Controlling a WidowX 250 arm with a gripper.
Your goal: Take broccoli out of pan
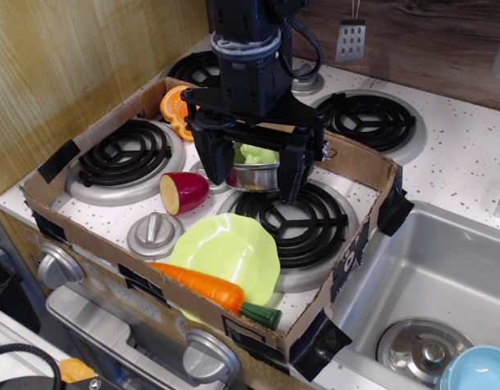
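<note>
The pale lime-green broccoli (pixel 258 153) sits inside the shiny steel pan (pixel 258 176), which rests at the back edge of the front right burner (pixel 302 221). My black gripper (pixel 250 188) hangs straight over the pan, open. Its two fingers stand wide apart, one on each side of the pan. The left finger (pixel 207 162) and the right finger (pixel 293 172) hide the pan's sides. The gripper body hides part of the broccoli. I cannot tell whether the fingers touch the pan.
A red fruit half (pixel 184 192), a lime-green plate (pixel 227 250) and a carrot (pixel 207 286) lie in front. An orange vegetable piece (pixel 176 110) lies at the back left. A cardboard wall (pixel 359 244) rings the stove. A sink (pixel 432 284) is at the right.
</note>
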